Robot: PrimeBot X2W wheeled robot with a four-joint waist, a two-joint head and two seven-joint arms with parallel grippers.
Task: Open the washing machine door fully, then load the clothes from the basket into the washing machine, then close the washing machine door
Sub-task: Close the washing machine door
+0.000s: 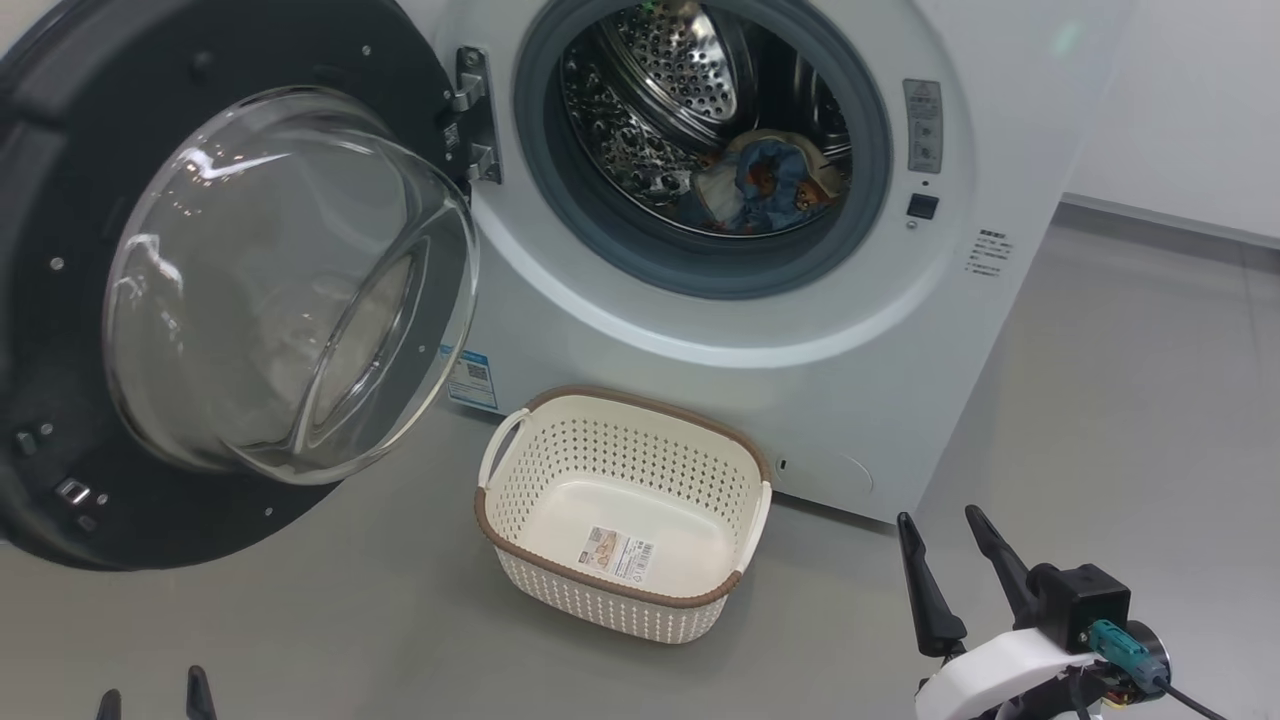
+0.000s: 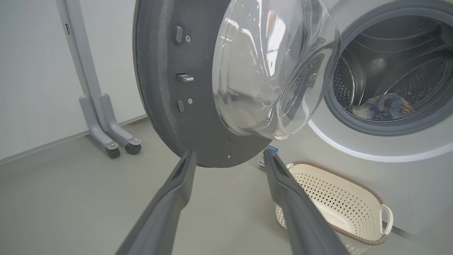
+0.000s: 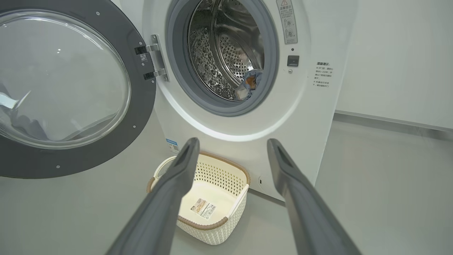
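Note:
The white washing machine [image 1: 800, 380] stands with its round black-rimmed door [image 1: 250, 290] swung wide to the left, glass bowl bulging out. The blue-and-beige clothes [image 1: 765, 185] lie as a small bundle low in the steel drum. On the floor before the machine sits the cream basket [image 1: 625, 510], holding nothing but its label sticker. My right gripper [image 1: 950, 530] is open at the lower right, well clear of the basket. My left gripper [image 1: 155, 695] shows just its fingertips at the bottom left; in the left wrist view it [image 2: 228, 156] is open, pointing at the door's [image 2: 170, 88] lower edge.
A grey wheeled stand [image 2: 106, 120] rests against the wall, left of the door. Bare grey floor [image 1: 1120, 420] stretches right of the machine. A white wall [image 3: 400, 60] closes the room behind it.

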